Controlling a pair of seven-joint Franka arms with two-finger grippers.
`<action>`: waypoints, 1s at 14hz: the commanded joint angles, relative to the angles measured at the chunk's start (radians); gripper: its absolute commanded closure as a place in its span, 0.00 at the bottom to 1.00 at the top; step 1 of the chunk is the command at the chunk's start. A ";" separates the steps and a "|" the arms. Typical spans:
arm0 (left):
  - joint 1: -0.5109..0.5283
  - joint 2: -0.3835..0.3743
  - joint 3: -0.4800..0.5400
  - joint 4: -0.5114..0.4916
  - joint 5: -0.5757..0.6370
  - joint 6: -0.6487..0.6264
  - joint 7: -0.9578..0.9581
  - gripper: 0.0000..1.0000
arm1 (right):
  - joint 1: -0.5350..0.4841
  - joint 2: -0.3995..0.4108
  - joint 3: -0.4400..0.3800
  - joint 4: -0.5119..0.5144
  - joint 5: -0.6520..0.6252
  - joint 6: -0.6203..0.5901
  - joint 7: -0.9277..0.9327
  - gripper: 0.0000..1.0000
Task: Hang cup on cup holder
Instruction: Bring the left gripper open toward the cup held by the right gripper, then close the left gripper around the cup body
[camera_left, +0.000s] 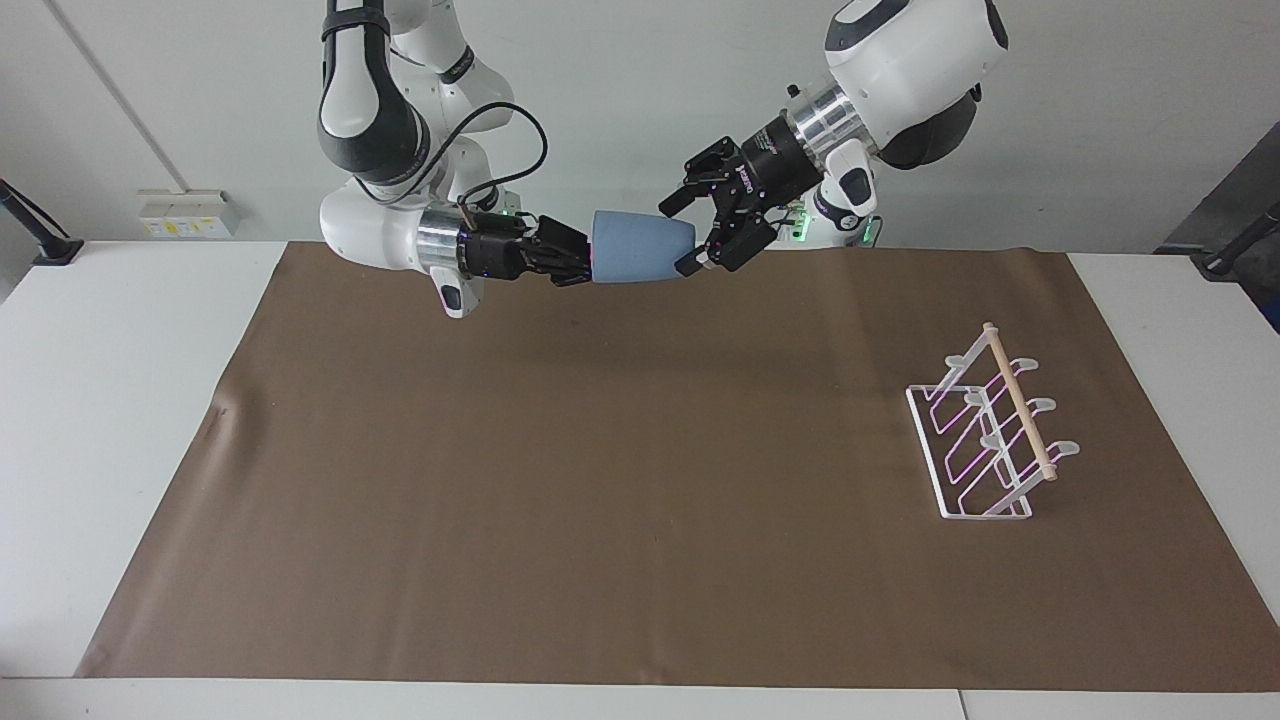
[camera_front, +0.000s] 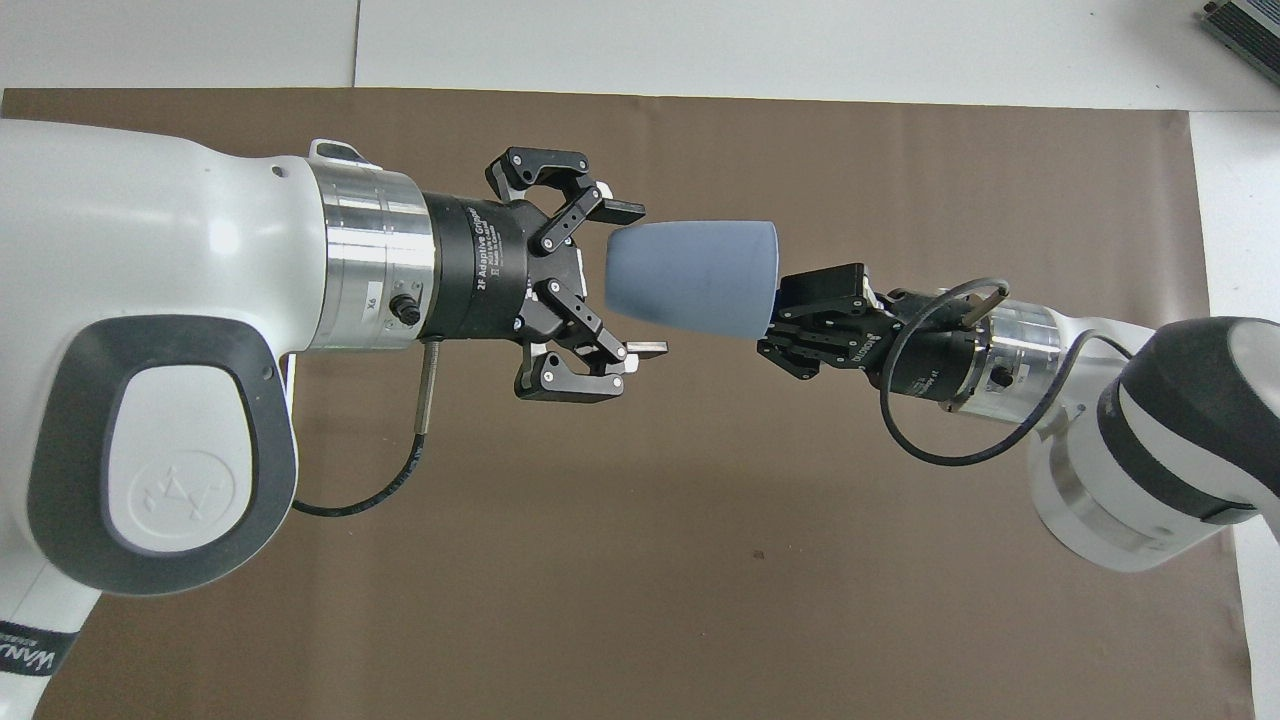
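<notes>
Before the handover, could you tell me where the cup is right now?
The cup is in the air, lying sideways, shut in the right gripper over the mat's robot-side edge, with the open left gripper around its other end.

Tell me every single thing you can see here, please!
cup: one, light blue, up in the air on its side, between the two grippers
cup holder: one, white wire with a wooden dowel, on the mat toward the left arm's end
mat: one, brown, covering most of the table
table: one, white
right gripper: black, shut on the cup's rim
left gripper: black, open, its fingers around the cup's base
</notes>
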 joint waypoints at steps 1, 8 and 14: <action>-0.022 -0.005 0.009 -0.030 -0.014 0.039 -0.011 0.00 | -0.001 0.007 0.001 0.011 0.027 -0.006 0.006 1.00; -0.062 -0.002 0.009 -0.041 -0.007 0.142 -0.066 0.36 | -0.001 0.008 0.001 0.011 0.029 -0.006 0.006 1.00; -0.060 -0.002 0.009 -0.044 -0.004 0.159 -0.075 0.96 | -0.001 0.007 0.001 0.011 0.030 -0.003 0.006 1.00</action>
